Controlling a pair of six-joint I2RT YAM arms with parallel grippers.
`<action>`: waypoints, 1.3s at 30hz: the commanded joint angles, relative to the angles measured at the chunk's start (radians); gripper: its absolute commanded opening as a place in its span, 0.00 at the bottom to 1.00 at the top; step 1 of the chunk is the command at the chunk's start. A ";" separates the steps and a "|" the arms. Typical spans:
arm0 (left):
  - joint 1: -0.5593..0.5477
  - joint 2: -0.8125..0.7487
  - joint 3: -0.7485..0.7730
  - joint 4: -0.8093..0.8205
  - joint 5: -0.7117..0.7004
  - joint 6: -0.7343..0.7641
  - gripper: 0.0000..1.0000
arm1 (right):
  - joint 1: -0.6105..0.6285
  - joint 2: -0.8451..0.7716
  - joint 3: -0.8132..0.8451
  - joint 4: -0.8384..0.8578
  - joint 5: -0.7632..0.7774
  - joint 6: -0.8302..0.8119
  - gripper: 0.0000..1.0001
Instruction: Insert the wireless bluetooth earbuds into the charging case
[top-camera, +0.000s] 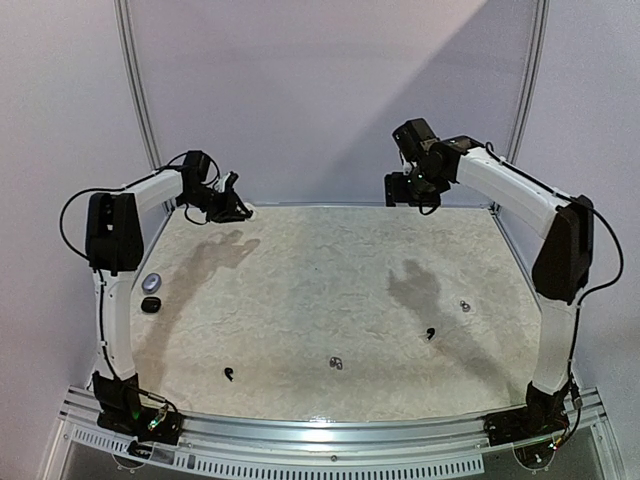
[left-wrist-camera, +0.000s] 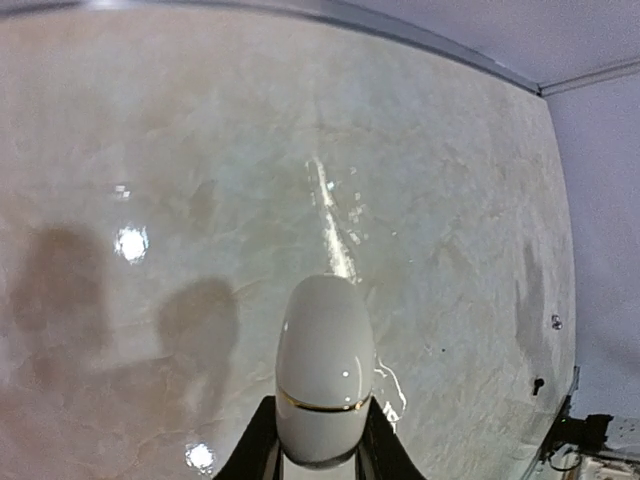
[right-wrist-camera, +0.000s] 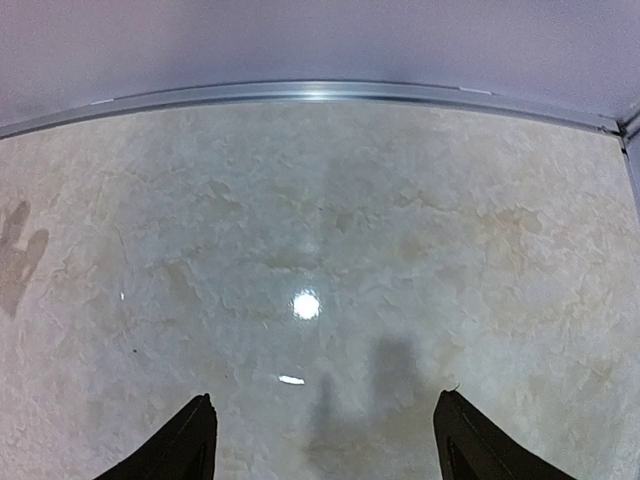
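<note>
My left gripper (left-wrist-camera: 320, 415) is shut on a white oval charging case (left-wrist-camera: 323, 350) with a gold seam, its lid closed, held above the table. From above, the left gripper (top-camera: 230, 203) hangs at the back left. My right gripper (right-wrist-camera: 322, 425) is open with nothing between its fingers, and it hovers at the back right (top-camera: 410, 190). Tiny earbuds lie on the table: a black earbud (top-camera: 229, 374) at front left, a silvery earbud (top-camera: 336, 363) at front middle, another black earbud (top-camera: 431, 333) and another silvery earbud (top-camera: 465, 305) at the right.
A silvery-grey case (top-camera: 151, 283) and a black case (top-camera: 150, 305) lie by the left edge. A metal rail (top-camera: 330, 430) runs along the near edge, and walls close the back and sides.
</note>
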 joint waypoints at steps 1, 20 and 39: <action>0.013 0.081 0.010 0.023 0.082 -0.126 0.00 | -0.013 0.131 0.159 -0.086 -0.036 -0.067 0.76; 0.051 0.168 -0.010 -0.004 -0.003 -0.124 0.66 | -0.019 0.140 0.175 -0.017 -0.063 -0.080 0.77; 0.059 -0.286 -0.091 -0.410 -0.307 0.580 0.99 | 0.000 -0.078 -0.120 0.157 -0.207 -0.011 0.99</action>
